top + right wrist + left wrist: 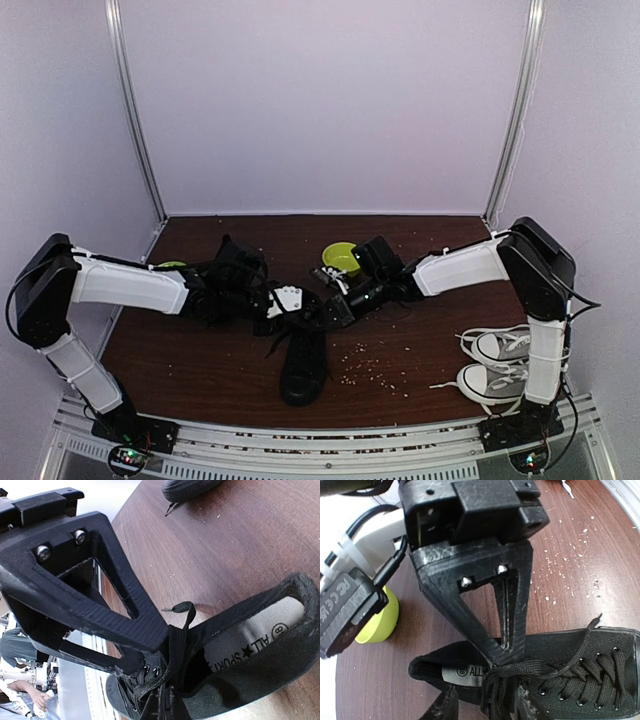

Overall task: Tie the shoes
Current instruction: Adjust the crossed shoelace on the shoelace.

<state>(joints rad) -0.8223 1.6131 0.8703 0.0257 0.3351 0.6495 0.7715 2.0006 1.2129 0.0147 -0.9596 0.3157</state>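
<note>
One black shoe (303,365) lies mid-table with its toe toward the near edge. Both grippers meet over its ankle opening. In the right wrist view, my right gripper (162,652) is shut on a black lace (176,640) at the top eyelets. My left gripper (475,680) stands with its jaws apart over the shoe's tongue (465,675). A bunch of lace (520,672) rests against its upper finger (507,640), and nothing is clamped. The other black shoe (235,262) lies behind my left gripper (312,308). It also shows at the top of the right wrist view (190,487).
A green bowl (340,257) sits just behind the right gripper (340,305). A pair of grey-and-white sneakers (500,365) with white laces lies at the near right corner. Pale crumbs (375,365) are scattered right of the shoe. Walls enclose the table.
</note>
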